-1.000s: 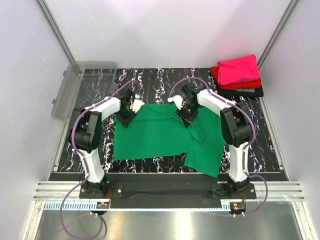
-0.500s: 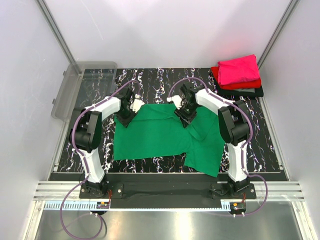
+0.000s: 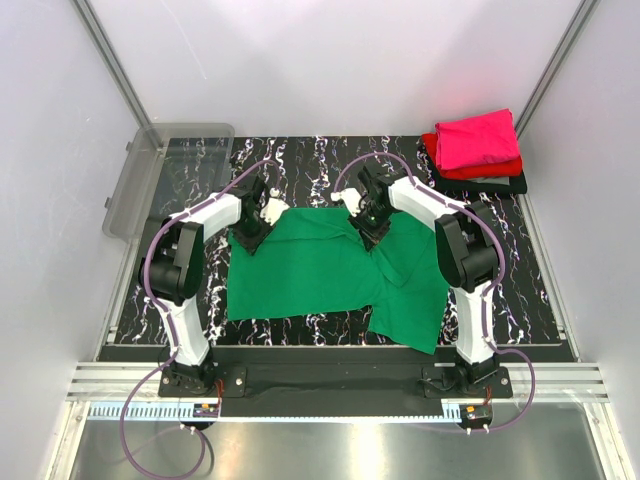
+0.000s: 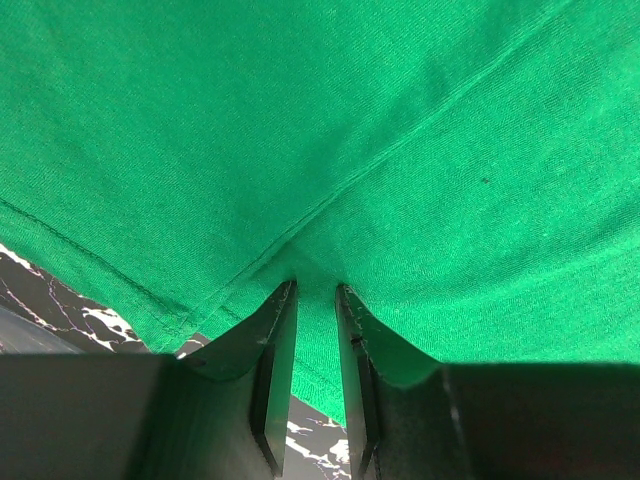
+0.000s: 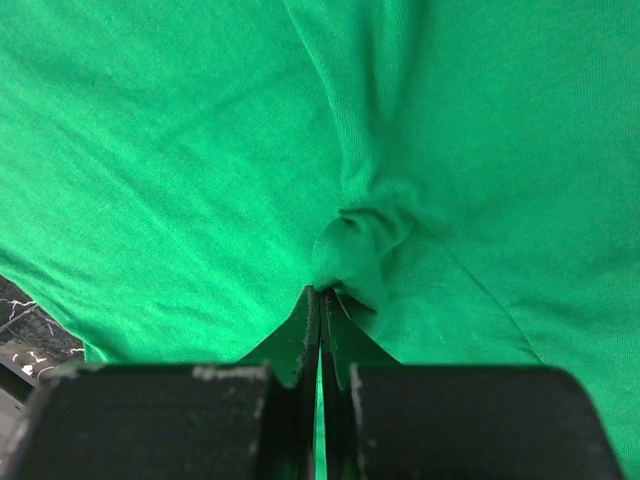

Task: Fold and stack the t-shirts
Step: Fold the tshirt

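Centrally, green t-shirt spread on black white-veined desk; white walls around. Right gripper clamped on the shirt, left gripper part open at its far edge. Far right corner: pink t-shirt on red t-shirt on black t-shirt. Clear bin at far left corner.

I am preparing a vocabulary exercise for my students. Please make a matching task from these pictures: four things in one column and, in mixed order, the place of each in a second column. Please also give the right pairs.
Things
1. green t-shirt
2. pink t-shirt
3. black t-shirt
4. clear bin

Places
A. directly under the red t-shirt, at the far right
B. at the far left corner of the table
C. spread out in the middle of the table
D. on top of the red t-shirt

Pairs: 1-C, 2-D, 3-A, 4-B
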{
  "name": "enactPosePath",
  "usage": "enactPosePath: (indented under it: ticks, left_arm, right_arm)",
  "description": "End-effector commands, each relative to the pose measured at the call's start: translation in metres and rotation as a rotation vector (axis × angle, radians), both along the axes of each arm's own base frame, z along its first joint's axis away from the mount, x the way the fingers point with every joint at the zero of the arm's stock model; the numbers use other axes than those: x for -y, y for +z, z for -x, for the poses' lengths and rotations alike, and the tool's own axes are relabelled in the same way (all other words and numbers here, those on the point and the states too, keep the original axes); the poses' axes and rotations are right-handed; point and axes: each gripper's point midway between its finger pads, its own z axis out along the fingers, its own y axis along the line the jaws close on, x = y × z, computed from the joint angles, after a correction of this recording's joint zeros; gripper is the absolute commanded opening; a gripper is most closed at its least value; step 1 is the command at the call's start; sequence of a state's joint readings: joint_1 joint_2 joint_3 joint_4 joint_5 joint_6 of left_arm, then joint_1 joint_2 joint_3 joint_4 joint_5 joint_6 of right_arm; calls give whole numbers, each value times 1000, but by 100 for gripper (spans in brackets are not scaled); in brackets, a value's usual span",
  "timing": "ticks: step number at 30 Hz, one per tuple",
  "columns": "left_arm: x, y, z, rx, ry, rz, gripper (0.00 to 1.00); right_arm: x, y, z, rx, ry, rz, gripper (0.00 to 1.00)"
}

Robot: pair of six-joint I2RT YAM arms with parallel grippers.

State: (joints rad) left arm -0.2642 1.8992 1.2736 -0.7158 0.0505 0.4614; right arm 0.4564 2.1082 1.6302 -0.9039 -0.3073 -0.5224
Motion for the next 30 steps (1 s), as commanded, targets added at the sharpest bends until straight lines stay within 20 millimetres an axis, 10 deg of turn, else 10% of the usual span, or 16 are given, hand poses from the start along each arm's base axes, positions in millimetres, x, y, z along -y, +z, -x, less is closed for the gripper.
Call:
enactPosePath:
  ticks: [1,18,30]
  left_arm:
    - [9,6,-10,30,2,37,27]
    - [8,9,-7,44,0,36,27]
    - [3,12,0,48,2,24,28]
  right_arm:
    - [-9,27,6,26,7,-42,0]
    - [-25,35,62,-246,77,-144,0]
    - [-68,17,34,-345,25,-257,6]
